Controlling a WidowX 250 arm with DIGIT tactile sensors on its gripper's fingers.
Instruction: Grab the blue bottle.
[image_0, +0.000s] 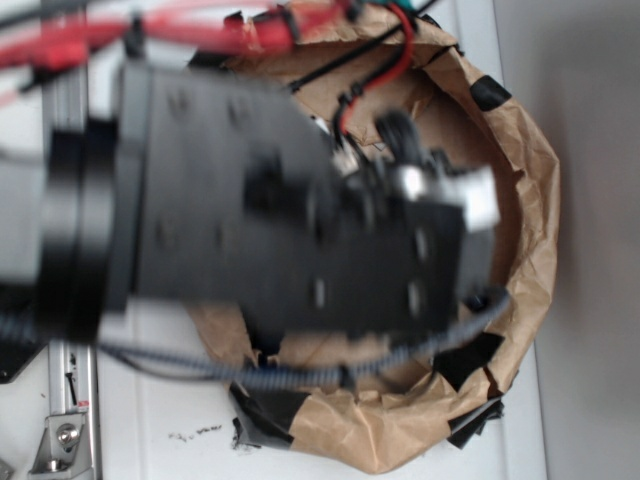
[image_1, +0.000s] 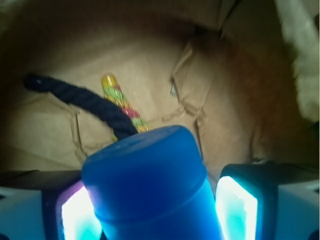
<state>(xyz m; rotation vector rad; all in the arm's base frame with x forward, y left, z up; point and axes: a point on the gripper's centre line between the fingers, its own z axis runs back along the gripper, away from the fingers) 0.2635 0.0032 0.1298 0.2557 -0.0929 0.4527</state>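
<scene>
The blue bottle (image_1: 150, 175) fills the lower middle of the wrist view, its broad round end pointing away from the camera. My gripper (image_1: 157, 202) is shut on it, with one glowing pad (image_1: 75, 212) on its left side and the other pad (image_1: 237, 207) close against its right. The bottle hangs above the floor of a brown paper bag (image_1: 225, 95). In the exterior view my blurred black arm (image_0: 280, 210) reaches over the bag (image_0: 535, 200) and hides both the gripper and the bottle.
On the bag's floor lie a dark navy twisted rope (image_1: 82, 100) and a yellow, red and green striped stick (image_1: 119, 99). The crumpled bag walls rise all round. Red and black cables (image_0: 150, 35) run across the top, beside a metal rail (image_0: 70, 400).
</scene>
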